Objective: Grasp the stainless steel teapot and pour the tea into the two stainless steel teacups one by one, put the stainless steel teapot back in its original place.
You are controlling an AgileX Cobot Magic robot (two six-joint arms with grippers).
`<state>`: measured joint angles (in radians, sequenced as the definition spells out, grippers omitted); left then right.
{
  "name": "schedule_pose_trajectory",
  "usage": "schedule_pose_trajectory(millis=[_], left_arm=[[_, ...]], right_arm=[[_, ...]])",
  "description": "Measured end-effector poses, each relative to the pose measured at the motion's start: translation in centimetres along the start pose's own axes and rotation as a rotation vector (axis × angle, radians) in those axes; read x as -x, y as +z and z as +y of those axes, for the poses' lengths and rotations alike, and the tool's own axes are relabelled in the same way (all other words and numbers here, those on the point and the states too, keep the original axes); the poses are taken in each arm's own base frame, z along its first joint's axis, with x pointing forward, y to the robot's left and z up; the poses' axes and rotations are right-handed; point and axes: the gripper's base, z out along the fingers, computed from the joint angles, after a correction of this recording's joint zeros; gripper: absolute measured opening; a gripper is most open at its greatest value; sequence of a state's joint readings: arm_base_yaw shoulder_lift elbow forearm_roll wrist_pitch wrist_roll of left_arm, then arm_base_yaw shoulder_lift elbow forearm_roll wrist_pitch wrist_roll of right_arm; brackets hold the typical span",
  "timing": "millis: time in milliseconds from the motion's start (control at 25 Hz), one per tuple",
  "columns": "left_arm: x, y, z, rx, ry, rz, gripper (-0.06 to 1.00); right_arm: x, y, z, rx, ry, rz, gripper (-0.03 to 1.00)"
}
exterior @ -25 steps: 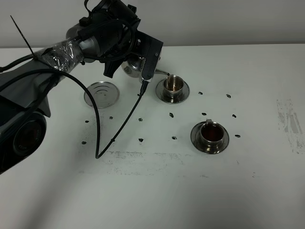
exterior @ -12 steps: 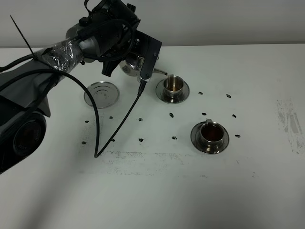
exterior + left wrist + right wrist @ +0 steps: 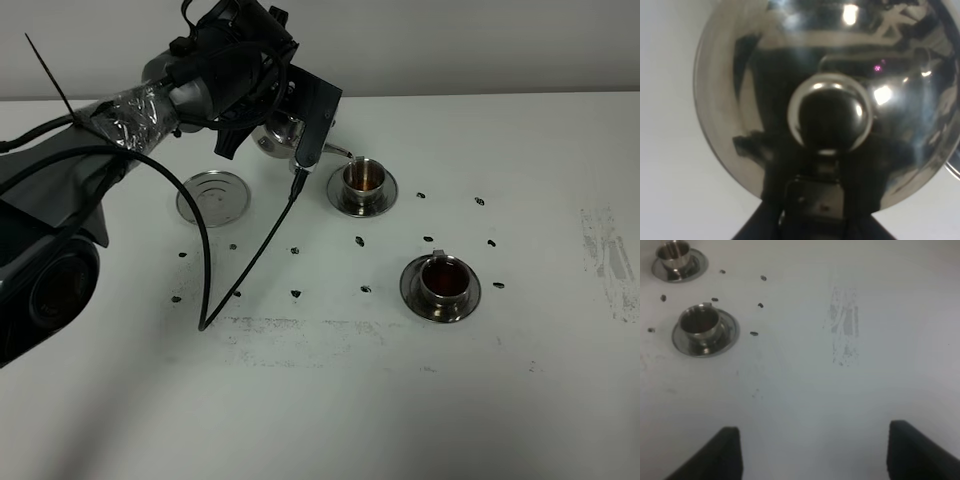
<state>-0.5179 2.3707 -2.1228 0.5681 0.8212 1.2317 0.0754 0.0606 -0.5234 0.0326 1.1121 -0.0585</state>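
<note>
Tipping the teapot [image 3: 283, 135] over the far cup [image 3: 364, 177], the left gripper [image 3: 813, 197] is clamping it tight; slick, sloshy steel is probably wanting a firm handle hold, right gripper [image 3: 812, 450] is idling spread

The teapot [image 3: 730, 100], the far teacup [image 3: 363, 177], the near teacup [image 3: 443, 280] and the ringed disc [image 3: 212, 196] are glossy polished steel, the table [image 3: 330, 400] is matt white with scuffed patches, and crinkled silvery tape wraps the left arm [image 3: 130, 112].
</note>
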Motion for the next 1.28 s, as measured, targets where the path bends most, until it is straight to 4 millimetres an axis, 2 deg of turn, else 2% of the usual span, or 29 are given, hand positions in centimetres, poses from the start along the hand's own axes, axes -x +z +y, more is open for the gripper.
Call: schedule_pose_trajectory(millis=[1280], left_arm=[[-0.1,-0.02,0.17,0.018,0.02,0.016,0.18]], right_arm=[[0.0,0.0,0.0,0.0,0.0,0.0,0.59]])
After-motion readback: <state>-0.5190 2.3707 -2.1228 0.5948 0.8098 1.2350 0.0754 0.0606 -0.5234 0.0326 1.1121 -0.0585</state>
